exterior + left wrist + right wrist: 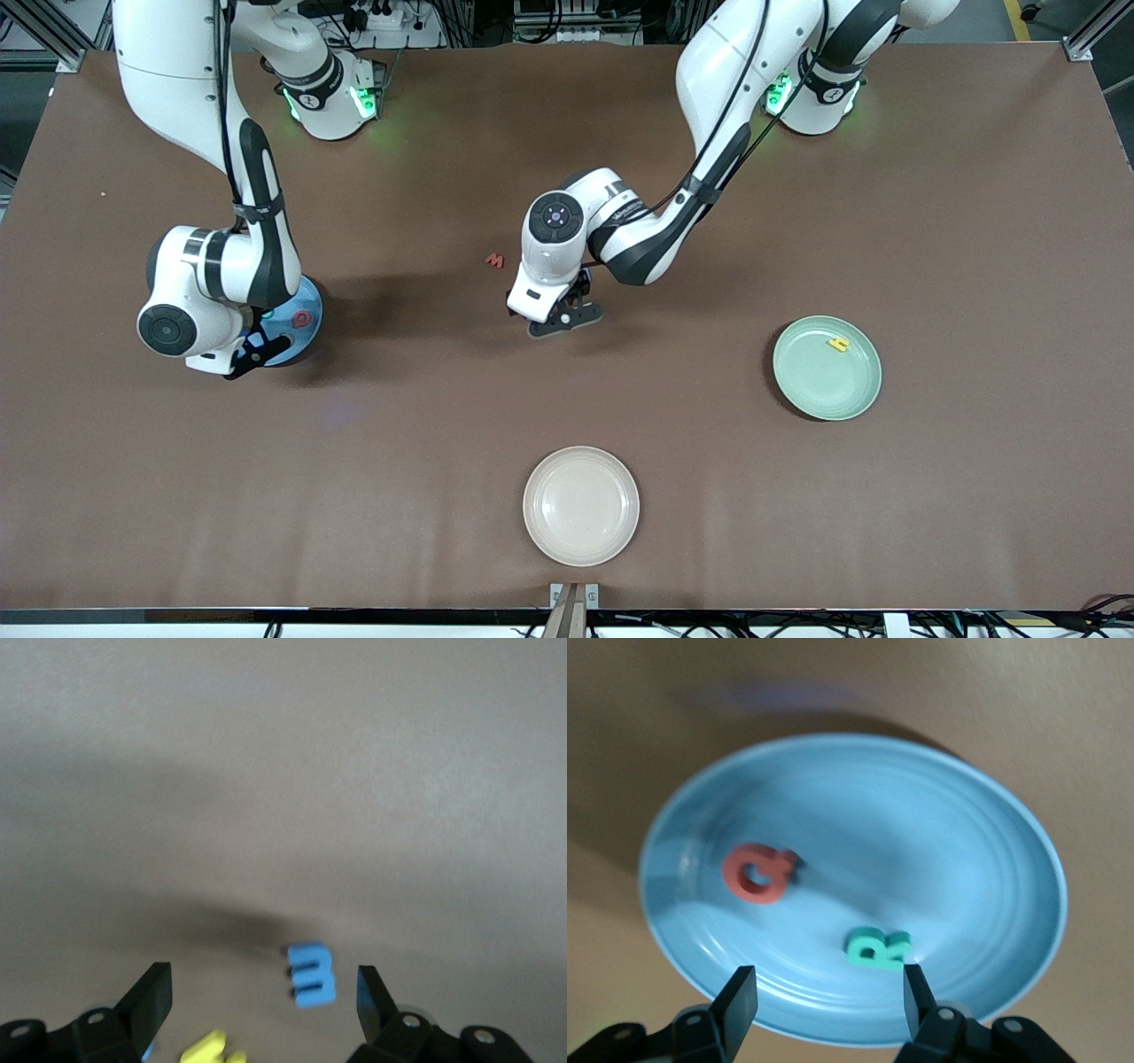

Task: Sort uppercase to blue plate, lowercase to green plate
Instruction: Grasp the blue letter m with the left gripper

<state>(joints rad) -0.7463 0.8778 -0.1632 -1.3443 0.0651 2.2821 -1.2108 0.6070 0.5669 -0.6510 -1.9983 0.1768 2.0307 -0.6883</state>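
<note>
My right gripper (254, 352) (828, 997) hangs open and empty over the blue plate (312, 299) (974, 859). On the plate lie the red Q (303, 319) (757, 873) and the teal-green R (877, 948). My left gripper (565, 319) (263, 1001) is open and low over the table's middle. A blue m (311, 974) lies on the table between its fingers, untouched. A yellow letter (213, 1050) is cut off at the frame edge. The red w (494, 260) lies on the table beside the left arm. The green plate (819, 385) holds a yellow letter (838, 344) that I cannot read.
An empty cream-pink plate (580, 505) sits near the table's front edge, nearer to the camera than the left gripper. The left arm's forearm (656, 235) stretches low over the table's middle.
</note>
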